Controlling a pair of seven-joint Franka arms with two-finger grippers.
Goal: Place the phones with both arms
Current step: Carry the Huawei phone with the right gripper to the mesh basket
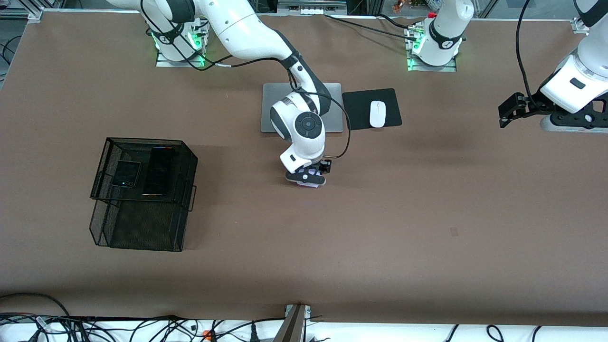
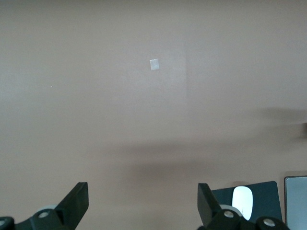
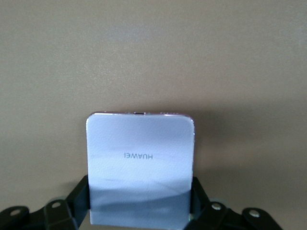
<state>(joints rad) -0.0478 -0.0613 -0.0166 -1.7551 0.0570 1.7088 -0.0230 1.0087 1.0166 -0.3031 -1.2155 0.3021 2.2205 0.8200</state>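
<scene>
My left gripper [image 2: 142,203] spread wide over bare brown table [image 2: 96,96], white mouse [image 2: 242,199] on black pad [image 2: 266,196], laptop corner [image 2: 296,201] beside.

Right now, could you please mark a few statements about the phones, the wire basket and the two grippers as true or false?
1. The small squarish black phone and the longer black slab phone lie side by side on the black wire mesh basket. True.
2. The right gripper has its fingers on either side of the pale lavender-white squarish phone. True.
3. The left gripper holds a phone. False: it is open and empty, waiting at the left arm's end of the table.
4. The white computer mouse rests on the silver laptop. False: it rests on a black mouse pad beside the laptop.
</scene>
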